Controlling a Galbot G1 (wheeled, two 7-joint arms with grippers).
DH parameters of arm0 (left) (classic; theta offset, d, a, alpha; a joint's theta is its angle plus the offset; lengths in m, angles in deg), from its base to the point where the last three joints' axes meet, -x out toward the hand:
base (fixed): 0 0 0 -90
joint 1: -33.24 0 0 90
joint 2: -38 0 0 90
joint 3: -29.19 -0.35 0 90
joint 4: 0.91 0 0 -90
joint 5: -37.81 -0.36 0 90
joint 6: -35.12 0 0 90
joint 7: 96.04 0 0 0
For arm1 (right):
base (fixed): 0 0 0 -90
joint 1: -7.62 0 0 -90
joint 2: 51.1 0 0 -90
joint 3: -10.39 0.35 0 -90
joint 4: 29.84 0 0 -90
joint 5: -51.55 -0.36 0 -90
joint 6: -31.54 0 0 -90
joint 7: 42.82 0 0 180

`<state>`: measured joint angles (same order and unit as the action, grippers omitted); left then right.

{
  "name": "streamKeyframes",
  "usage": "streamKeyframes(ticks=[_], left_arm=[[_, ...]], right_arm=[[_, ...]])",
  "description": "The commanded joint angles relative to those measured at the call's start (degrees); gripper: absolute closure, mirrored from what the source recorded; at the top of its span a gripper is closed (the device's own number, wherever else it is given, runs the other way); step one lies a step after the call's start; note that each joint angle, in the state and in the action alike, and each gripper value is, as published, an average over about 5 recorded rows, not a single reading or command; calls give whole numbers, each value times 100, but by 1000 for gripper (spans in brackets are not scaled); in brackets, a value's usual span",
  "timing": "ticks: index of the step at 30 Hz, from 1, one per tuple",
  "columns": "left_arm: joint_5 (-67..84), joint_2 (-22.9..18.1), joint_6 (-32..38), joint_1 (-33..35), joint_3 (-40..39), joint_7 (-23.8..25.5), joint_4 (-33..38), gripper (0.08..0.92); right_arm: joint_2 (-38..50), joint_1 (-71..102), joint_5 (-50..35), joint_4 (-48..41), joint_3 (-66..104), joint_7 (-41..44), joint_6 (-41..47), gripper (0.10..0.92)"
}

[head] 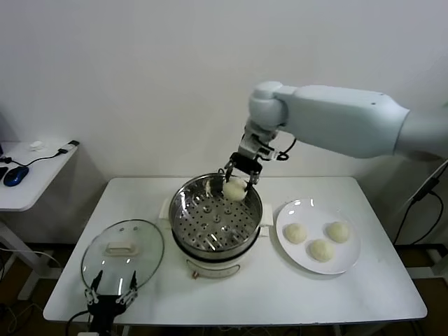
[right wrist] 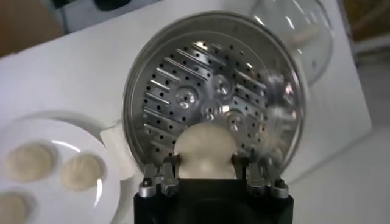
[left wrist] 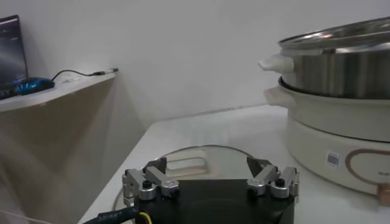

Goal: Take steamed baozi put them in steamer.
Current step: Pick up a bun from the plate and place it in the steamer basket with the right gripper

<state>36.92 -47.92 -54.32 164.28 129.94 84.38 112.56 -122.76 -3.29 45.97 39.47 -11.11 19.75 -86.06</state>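
My right gripper (head: 236,184) (right wrist: 205,159) is shut on a pale steamed baozi (head: 234,189) (right wrist: 205,149), holding it just above the far rim of the steamer (head: 215,214) (right wrist: 213,97). The steamer's perforated tray lies bare below it. Three more baozi (head: 295,233) (head: 339,232) (head: 321,249) lie on the white plate (head: 318,236) to the steamer's right; the right wrist view shows them (right wrist: 28,161) (right wrist: 81,171) too. My left gripper (head: 110,290) (left wrist: 210,170) stands open at the table's near left edge, over the glass lid (head: 122,253) (left wrist: 195,159).
The glass lid with its white handle lies flat on the table left of the steamer (left wrist: 341,91). A side desk (head: 31,171) with a blue mouse stands off to the left. White table surface (head: 266,294) shows in front of the steamer and plate.
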Motion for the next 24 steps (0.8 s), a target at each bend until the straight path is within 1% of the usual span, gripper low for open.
streamKeyframes(ticks=[1, 11, 19, 22, 24], left_arm=[[-6, -4, 4, 4, -8, 1, 4, 177], [-15, 24, 43, 58, -3, -44, -13, 177], [-11, 33, 44, 36, 1, -58, -14, 177], [-7, 32, 45, 24, 1, -64, -22, 177], [-7, 28, 45, 13, -1, -70, -30, 177]], right_arm=[[-566, 964, 1849, -916, 476, -304, -1139, 423], [-957, 1453, 2217, -1936, 834, -552, -1330, 423], [-1162, 1641, 2388, -2435, 1018, -777, -1461, 422], [-1180, 1630, 2308, -2486, 1012, -852, -1498, 384], [-1164, 1592, 2165, -2454, 974, -817, -1496, 327]])
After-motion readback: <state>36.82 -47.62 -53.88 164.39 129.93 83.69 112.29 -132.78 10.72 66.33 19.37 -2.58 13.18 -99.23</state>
